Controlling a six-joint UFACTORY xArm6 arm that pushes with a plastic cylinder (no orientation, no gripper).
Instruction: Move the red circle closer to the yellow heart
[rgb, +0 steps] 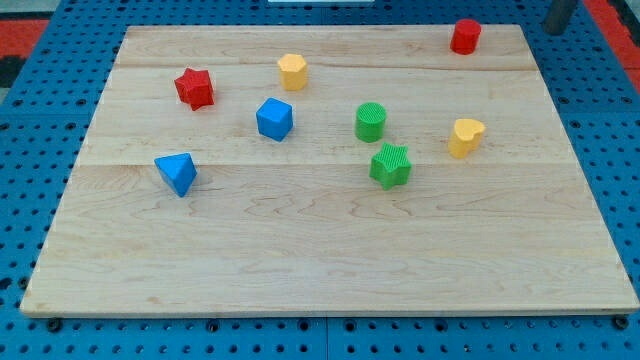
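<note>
The red circle (465, 36) stands near the top right corner of the wooden board (330, 260), well apart from the yellow heart (465, 137), which sits almost straight below it in the view, beside the green star (391, 165) and green cylinder (371, 122). My rod shows only as a dark stub at the view's top right edge, off the board and to the right of the red circle; what I take for my tip (556, 28) seems to touch no block, and it carries no jaws.
</note>
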